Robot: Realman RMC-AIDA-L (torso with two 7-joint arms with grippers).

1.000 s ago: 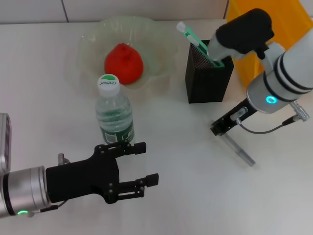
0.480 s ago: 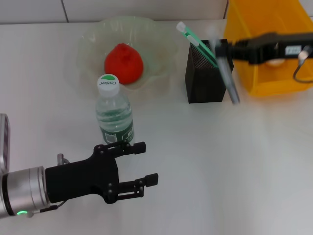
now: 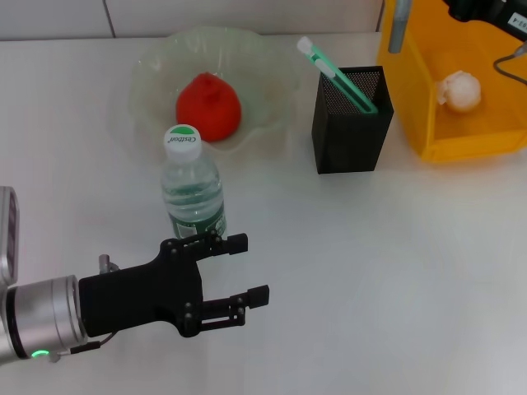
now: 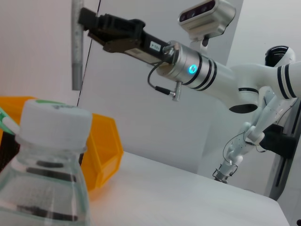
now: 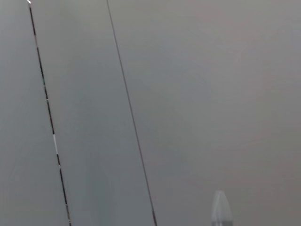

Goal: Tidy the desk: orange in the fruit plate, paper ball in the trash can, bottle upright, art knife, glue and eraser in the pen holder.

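My right gripper (image 4: 88, 21) is shut on the top of a grey stick-shaped item (image 3: 399, 25), which hangs upright high above the gap between the black mesh pen holder (image 3: 350, 123) and the yellow bin (image 3: 428, 123). A green tool (image 3: 333, 70) leans in the holder. The orange (image 3: 207, 105) lies in the clear fruit plate (image 3: 276, 74). The bottle (image 3: 191, 185) stands upright. A paper ball (image 3: 459, 89) lies in the bin. My left gripper (image 3: 247, 270) is open and empty, just in front of the bottle.
My right arm (image 3: 490, 10) reaches in at the top right corner over the bin. The left wrist view shows the bottle's white cap (image 4: 56, 122) close up. The white table (image 3: 370, 271) spreads to the front right.
My right gripper has lifted the grey stick from the table, past the pen holder's side, up to the top of the view. The left arm has barely moved.
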